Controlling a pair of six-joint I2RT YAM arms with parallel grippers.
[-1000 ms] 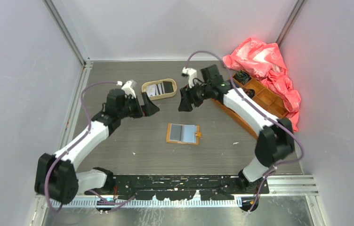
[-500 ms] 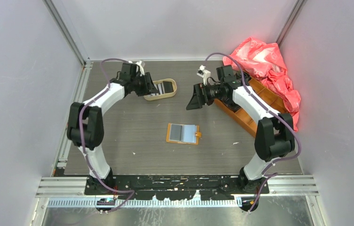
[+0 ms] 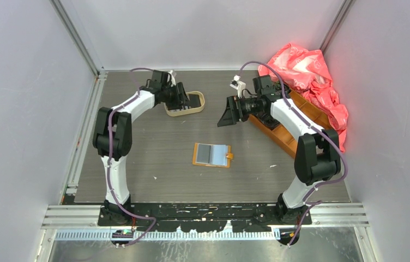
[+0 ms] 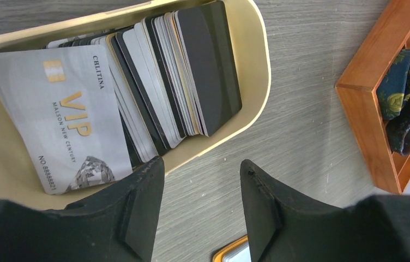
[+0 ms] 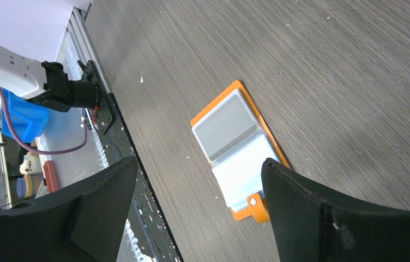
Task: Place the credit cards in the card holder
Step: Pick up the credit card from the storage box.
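left wrist view: the left gripper (image 4: pixel 201 164) hangs with its jaws apart and nothing between them, just over the rim of the oval tray (image 4: pixel 260 71). the credit cards (image 4: pixel 154 82) lie fanned in that tray, a silver vip card at one end and a black one at the other. the right gripper (image 5: pixel 198 161) is spread wide, holding nothing, above the table (image 3: pixel 154 147). the card holder (image 3: pixel 211 155) lies opened flat mid-table, apart from both.

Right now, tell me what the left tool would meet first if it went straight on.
The left tool would likely meet the tan tray at its rim, or the table just outside; depth unclear.
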